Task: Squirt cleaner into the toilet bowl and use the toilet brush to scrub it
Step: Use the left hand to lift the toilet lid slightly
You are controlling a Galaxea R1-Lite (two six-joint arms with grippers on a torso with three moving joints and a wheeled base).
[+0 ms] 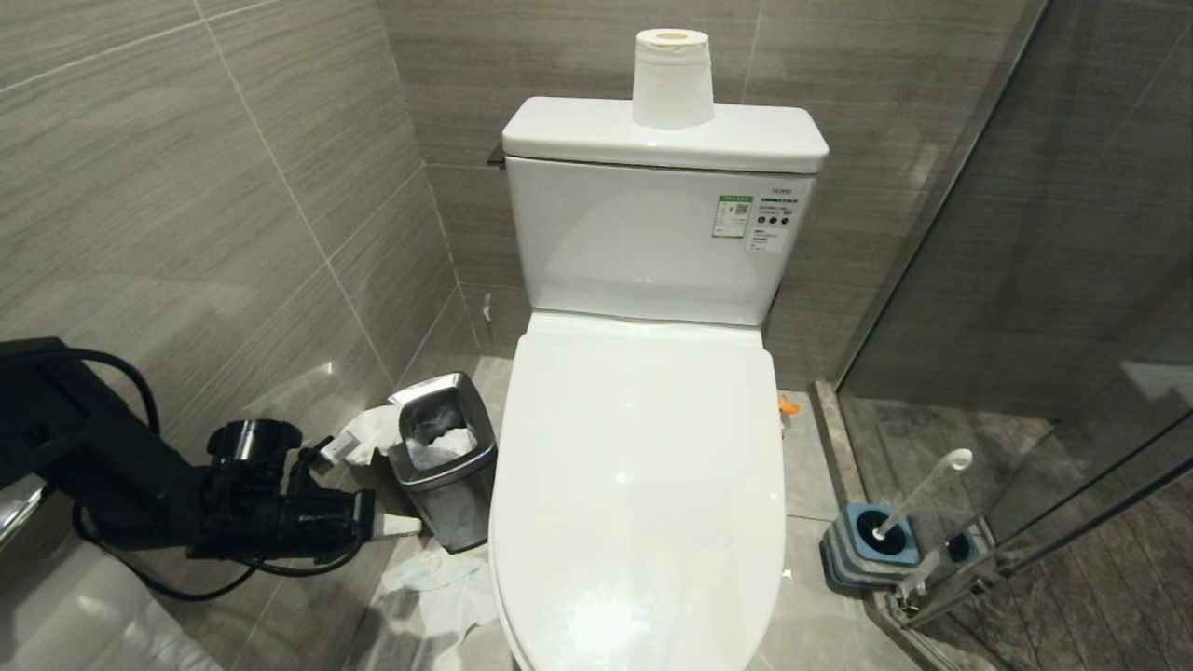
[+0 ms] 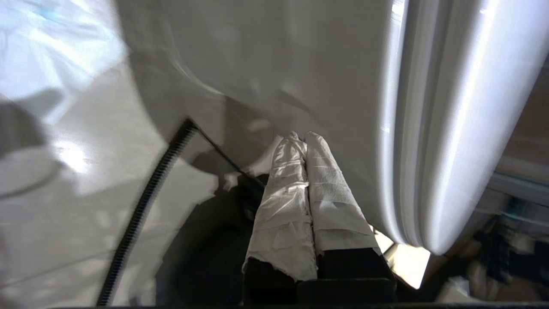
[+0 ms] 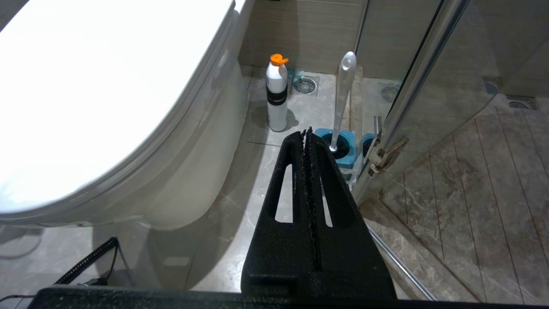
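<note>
The white toilet bowl (image 1: 643, 485) has its lid down, so the basin is hidden. My left gripper (image 1: 403, 527) is low at its left side, shut and empty. Its tissue-wrapped fingers (image 2: 330, 189) are pressed together, close to the bowl's outer wall (image 2: 300, 64) below the rim. The toilet brush (image 1: 923, 489) stands in its blue holder (image 1: 871, 545) on the floor to the right. The cleaner is a white bottle with an orange cap (image 3: 277, 92) beside the bowl's base. My right gripper (image 3: 306, 131) hangs shut and empty above the floor, short of the brush (image 3: 343, 98).
A steel waste bin (image 1: 445, 457) with tissue in it stands left of the toilet, and more tissue lies on the floor (image 1: 438, 578). A paper roll (image 1: 673, 79) sits on the tank. A glass shower door (image 1: 1025, 280) closes off the right side.
</note>
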